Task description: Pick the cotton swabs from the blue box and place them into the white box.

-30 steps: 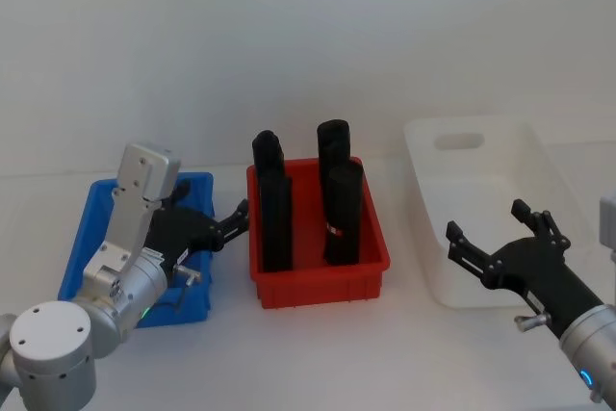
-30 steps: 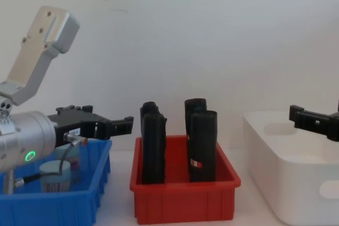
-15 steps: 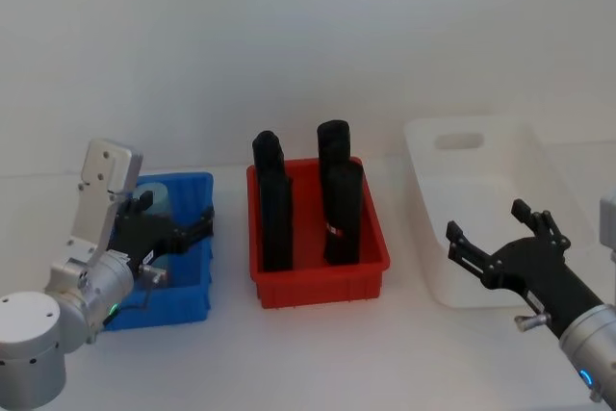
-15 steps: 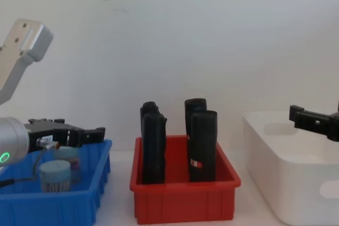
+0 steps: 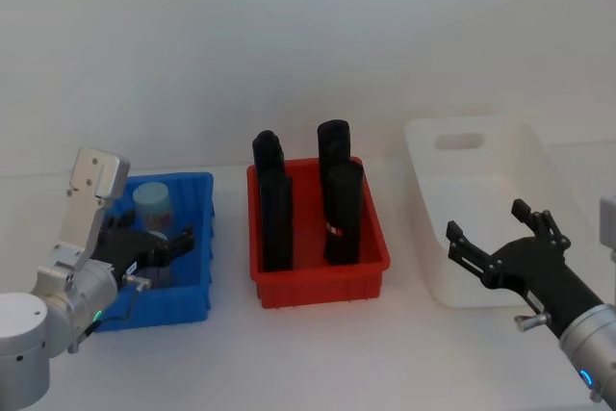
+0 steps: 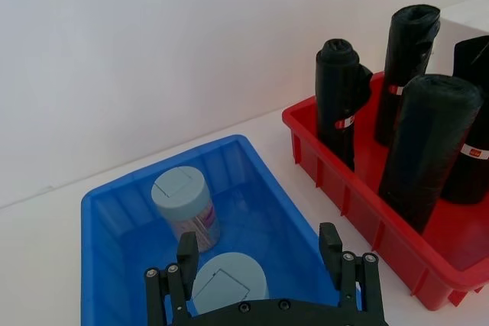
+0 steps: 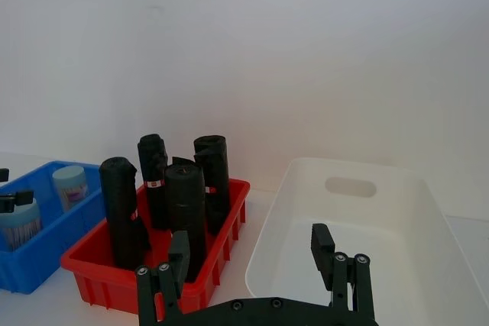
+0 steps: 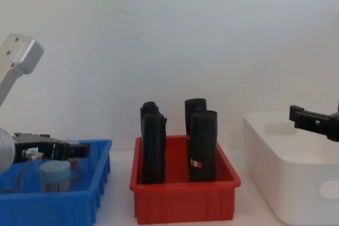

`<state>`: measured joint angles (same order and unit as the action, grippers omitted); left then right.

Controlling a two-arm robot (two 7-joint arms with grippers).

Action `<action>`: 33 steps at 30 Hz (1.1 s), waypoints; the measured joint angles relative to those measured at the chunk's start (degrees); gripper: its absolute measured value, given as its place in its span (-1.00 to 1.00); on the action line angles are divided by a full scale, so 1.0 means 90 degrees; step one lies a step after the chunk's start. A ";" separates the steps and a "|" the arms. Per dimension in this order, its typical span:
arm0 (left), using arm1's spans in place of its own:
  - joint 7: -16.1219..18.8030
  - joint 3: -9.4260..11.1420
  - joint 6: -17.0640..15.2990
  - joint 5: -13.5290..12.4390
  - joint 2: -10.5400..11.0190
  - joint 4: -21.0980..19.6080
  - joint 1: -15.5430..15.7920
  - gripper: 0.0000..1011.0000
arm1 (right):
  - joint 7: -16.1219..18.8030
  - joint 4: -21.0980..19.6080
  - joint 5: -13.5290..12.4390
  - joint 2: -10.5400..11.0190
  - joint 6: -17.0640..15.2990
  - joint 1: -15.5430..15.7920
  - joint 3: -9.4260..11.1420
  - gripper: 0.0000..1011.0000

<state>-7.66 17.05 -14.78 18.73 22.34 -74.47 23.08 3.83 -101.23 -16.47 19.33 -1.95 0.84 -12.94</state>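
1. Blue box point(image 6: 160, 169): at my left, beside the red bin point(image 5: 318, 286) of black rolls point(image 5: 344, 204). Holds two swab tubs, both upright.
2. Far tub point(image 6: 186, 202): stands toward the back wall, cap up, paper label on its side.
3. Near tub point(image 6: 229, 286): just under my left gripper point(image 6: 258, 242), nearer one finger than the other, touching neither as far as I can see.
4. Left gripper: over the blue box, jaws spread wide, holding nothing.
5. Right gripper point(image 7: 250, 243): parked at the near end of the white box point(image 7: 397, 188), jaws spread, holding nothing.
6. White box: at my right. No tub on the floor that shows.
7. Handling, by judgement: the tubs look light and stiff. Their clear walls look smooth and likely slippery, and the caps may lift off. Best hold is across the round wall below the cap, squarely, with modest squeeze. Tall and narrow, so a nudge from one finger could tip one.
8. Not made out:
   - The near tub's lower wall is behind my own left gripper.
   - The blue box's nearest corner is cut off.
   - The label print is too small to read.
   - I cannot tell whether the caps are snapped tight.
   - Part of the white box floor is behind my right gripper.
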 joint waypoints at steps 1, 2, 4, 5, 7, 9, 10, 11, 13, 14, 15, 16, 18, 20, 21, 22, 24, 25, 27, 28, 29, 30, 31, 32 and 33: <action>0.0000 -0.0007 -0.0041 -0.0013 0.0003 0.0026 0.0006 0.99 | 0.0000 0.0000 0.0000 0.0000 0.0000 0.0000 0.0000 0.98; 0.0000 -0.0010 -0.0057 -0.0021 0.0004 0.0041 0.0010 0.99 | 0.0000 0.0000 0.0000 0.0000 0.0000 0.0000 0.0000 0.98; 0.0000 -0.0018 -0.0101 -0.0041 0.0005 0.0094 0.0021 0.99 | 0.0000 0.0000 0.0000 0.0000 0.0000 0.0000 0.0000 0.98; 0.0001 -0.0021 -0.0119 -0.0052 0.0005 0.0112 0.0026 0.99 | 0.0000 0.0000 0.0000 0.0000 0.0000 0.0000 0.0000 0.98; 0.0003 -0.0030 -0.0157 -0.0076 0.0005 0.0178 0.0045 0.99 | 0.0000 0.0000 0.0000 0.0000 0.0000 0.0000 0.0000 0.98; 0.0003 -0.0035 -0.0190 -0.0101 0.0000 0.0248 0.0065 0.99 | -0.0001 0.0000 0.0000 0.0000 0.0000 0.0000 0.0000 0.98; 0.0003 -0.0037 -0.0198 -0.0107 -0.0002 0.0271 0.0072 0.99 | 0.0000 0.0000 0.0000 0.0000 0.0000 0.0000 0.0000 0.98; 0.0003 -0.0039 -0.0207 -0.0115 -0.0004 0.0294 0.0080 0.99 | 0.0000 0.0000 0.0000 0.0000 0.0000 0.0000 0.0000 0.98; 0.0001 -0.0044 -0.0228 -0.0136 -0.0013 0.0371 0.0106 0.99 | 0.0000 0.0000 0.0000 0.0000 0.0000 0.0000 0.0000 0.98; -0.0001 -0.0046 -0.0233 -0.0144 -0.0018 0.0393 0.0116 0.99 | 0.0000 0.0000 0.0000 0.0000 0.0000 0.0000 0.0000 0.98; -0.0004 -0.0047 -0.0237 -0.0150 -0.0019 0.0415 0.0121 0.99 | 0.0000 0.0000 0.0000 0.0000 0.0000 0.0000 0.0000 0.98; -0.0007 -0.0049 -0.0241 -0.0156 -0.0024 0.0447 0.0132 0.99 | 0.0000 0.0000 0.0000 0.0000 0.0000 0.0000 0.0000 0.98; -0.0027 -0.0053 -0.0252 -0.0174 -0.0033 0.0512 0.0157 0.99 | 0.0000 0.0000 0.0000 0.0000 0.0000 0.0000 0.0000 0.98; -0.0045 -0.0056 -0.0260 -0.0188 -0.0044 0.0582 0.0185 0.99 | 0.0000 0.0000 0.0000 0.0000 0.0000 0.0000 0.0000 0.98; -0.0055 -0.0057 -0.0262 -0.0195 -0.0047 0.0602 0.0194 0.99 | 0.0000 0.0000 0.0000 0.0000 0.0000 0.0000 0.0000 0.98; -0.0073 -0.0059 -0.0264 -0.0203 -0.0054 0.0641 0.0211 0.99 | 0.0000 0.0000 0.0000 0.0000 0.0000 0.0000 0.0000 0.98; -0.0090 -0.0061 -0.0265 -0.0210 -0.0061 0.0684 0.0230 0.99 | 0.0000 0.0000 0.0000 0.0000 0.0000 0.0000 0.0000 0.98; -0.0100 -0.0062 -0.0266 -0.0214 -0.0063 0.0702 0.0238 0.99 | 0.0000 0.0000 0.0000 0.0000 0.0000 0.0000 0.0000 0.98; -0.0135 -0.0065 -0.0268 -0.0223 -0.0074 0.0762 0.0265 0.99 | 0.0000 0.0000 0.0000 0.0000 0.0000 0.0000 0.0000 0.98; -0.0159 -0.0067 -0.0268 -0.0228 -0.0079 0.0797 0.0281 0.99 | 0.0000 0.0000 0.0000 0.0000 0.0000 0.0000 0.0000 0.98; -0.0159 -0.0067 -0.0268 -0.0228 -0.0079 0.0797 0.0281 0.99 | 0.0000 0.0000 0.0000 0.0000 0.0000 0.0000 0.0000 0.98; -0.0189 -0.0069 -0.0268 -0.0232 -0.0085 0.0831 0.0297 0.99 | 0.0000 0.0000 0.0000 0.0000 0.0000 0.0000 0.0000 0.98; -0.0203 -0.0070 -0.0268 -0.0235 -0.0089 0.0854 0.0307 0.97 | 0.0000 0.0000 0.0000 0.0000 0.0000 0.0000 0.0000 0.98; -0.0216 -0.0071 -0.0268 -0.0236 -0.0092 0.0871 0.0315 0.95 | 0.0000 0.0000 0.0000 0.0000 0.0000 0.0000 0.0000 0.98; -0.0247 -0.0073 -0.0268 -0.0239 -0.0098 0.0911 0.0331 0.90 | 0.0000 0.0000 0.0000 0.0000 0.0000 0.0000 0.0000 0.98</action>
<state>-9.89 16.39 -17.19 16.58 21.46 -66.28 26.07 3.82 -101.23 -16.47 19.33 -1.95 0.84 -12.94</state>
